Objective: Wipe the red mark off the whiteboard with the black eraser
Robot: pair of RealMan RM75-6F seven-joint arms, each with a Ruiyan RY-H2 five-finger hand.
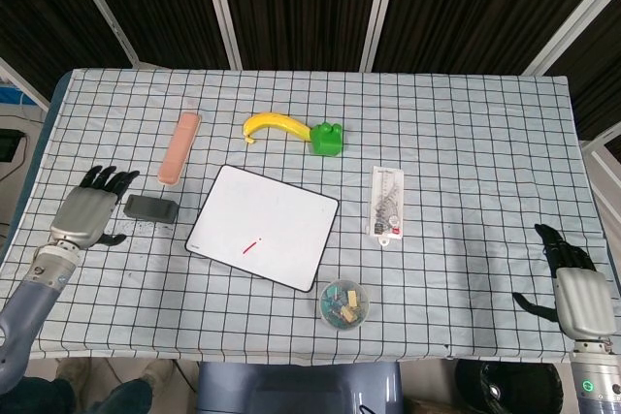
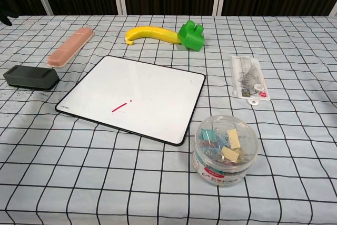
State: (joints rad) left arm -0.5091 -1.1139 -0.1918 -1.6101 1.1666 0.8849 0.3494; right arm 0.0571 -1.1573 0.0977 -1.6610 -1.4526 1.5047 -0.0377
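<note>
The whiteboard (image 1: 263, 226) (image 2: 135, 96) lies tilted near the table's middle, with a short red mark (image 1: 252, 245) (image 2: 120, 107) toward its near edge. The black eraser (image 1: 150, 207) (image 2: 30, 77) lies flat to the board's left. My left hand (image 1: 85, 215) hovers just left of the eraser, fingers spread and empty; in the chest view only a dark fingertip (image 2: 5, 20) shows at the left edge. My right hand (image 1: 578, 293) stays at the table's near right corner, fingers apart, holding nothing.
A pink case (image 1: 179, 147) lies beyond the eraser. A banana (image 1: 274, 126) and a green block (image 1: 327, 139) sit behind the board. A packaged ruler set (image 1: 386, 203) lies to its right, and a clear tub of clips (image 1: 343, 303) stands in front.
</note>
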